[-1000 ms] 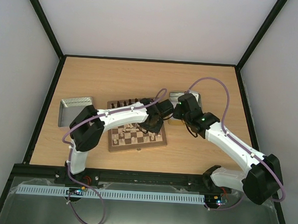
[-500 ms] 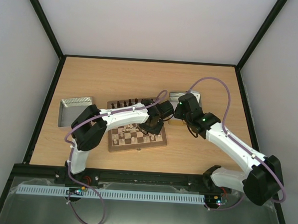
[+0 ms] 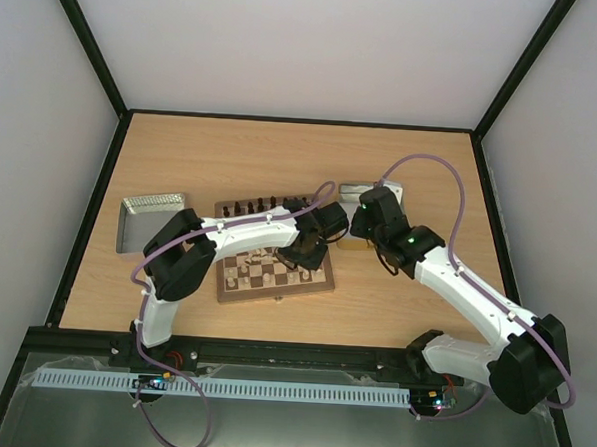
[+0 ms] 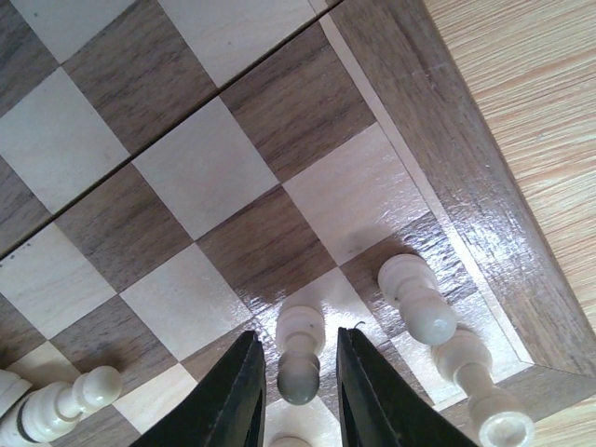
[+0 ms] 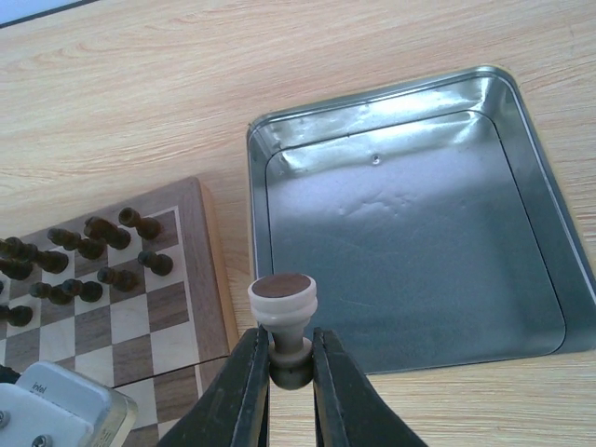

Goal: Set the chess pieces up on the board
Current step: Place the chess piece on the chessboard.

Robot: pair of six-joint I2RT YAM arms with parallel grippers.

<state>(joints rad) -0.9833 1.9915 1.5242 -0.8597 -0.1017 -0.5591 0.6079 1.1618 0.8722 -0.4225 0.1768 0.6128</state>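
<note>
The board lies at mid-table, with dark chessmen along its far rows. In the left wrist view my left gripper is open, its fingers straddling an upright pale pawn near the board's corner, with a gap on each side. More pale pieces stand to its right and at the lower left. My right gripper is shut on a pale pawn, held upside down with its dark base up. It hangs over the gap between the board rim and a metal tin.
The square metal tin beside the board's right edge looks bare inside. A second tin sits left of the board. Dark chessmen fill the far rows. Both gripper heads are close together at the board's right edge.
Very little: both grippers stay at the board's right edge, and the arms have shifted only slightly.
</note>
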